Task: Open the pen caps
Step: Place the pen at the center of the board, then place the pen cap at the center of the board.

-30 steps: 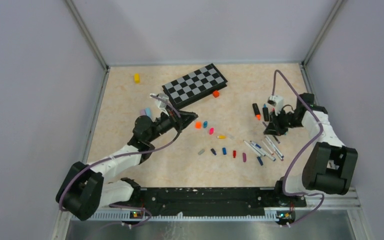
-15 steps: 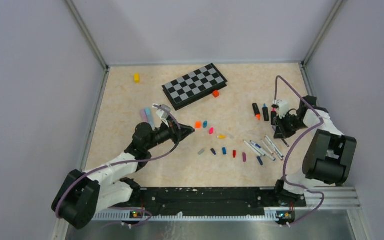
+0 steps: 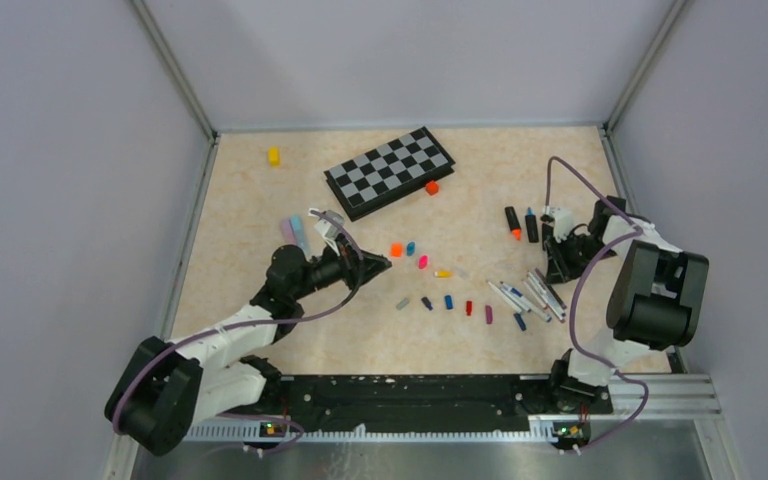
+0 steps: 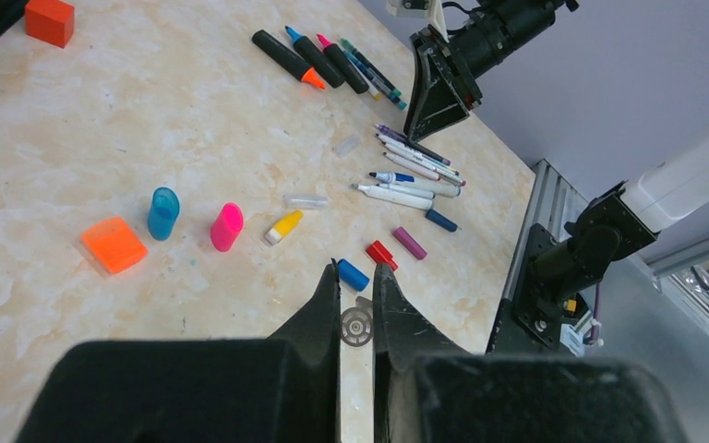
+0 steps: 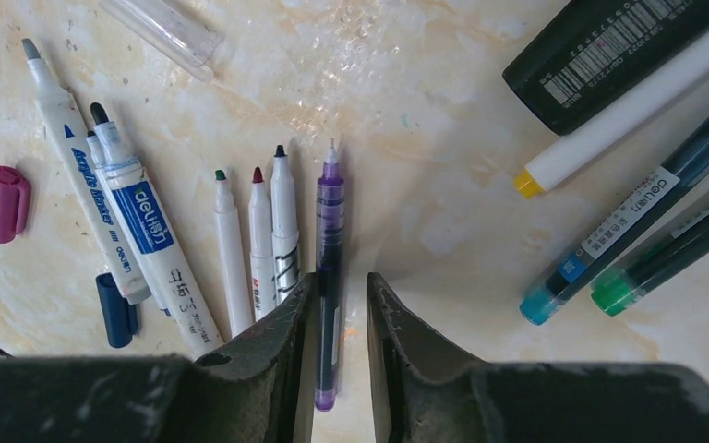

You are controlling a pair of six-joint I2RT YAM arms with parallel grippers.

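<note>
Loose pen caps [image 3: 422, 262] in orange, light blue, pink, yellow, grey, blue, red and purple lie in two rows mid-table. Uncapped white pens [image 3: 535, 293] lie in a bundle to their right. My right gripper [image 3: 558, 268] is low over that bundle, jaws slightly open [image 5: 342, 277]. A purple pen [image 5: 330, 221] lies on the table between them, apart from the right finger. My left gripper [image 3: 378, 262] hovers left of the caps. In the left wrist view it [image 4: 358, 269] is nearly shut, above a blue cap [image 4: 353, 274] and a red cap [image 4: 381, 254].
A black-and-grey chessboard [image 3: 390, 170] lies at the back with an orange block [image 3: 432, 187] beside it and a yellow block [image 3: 273, 156] far left. Black highlighters [image 3: 512, 222] lie behind the right gripper. Lilac and light-blue blocks [image 3: 295, 230] sit behind the left arm. Teal pens [image 5: 628, 240] lie right of the right jaws.
The right gripper came nearer and down onto the pen bundle, and its jaws parted around the purple pen. The left gripper came down and shifted a little, then held nearly still.
</note>
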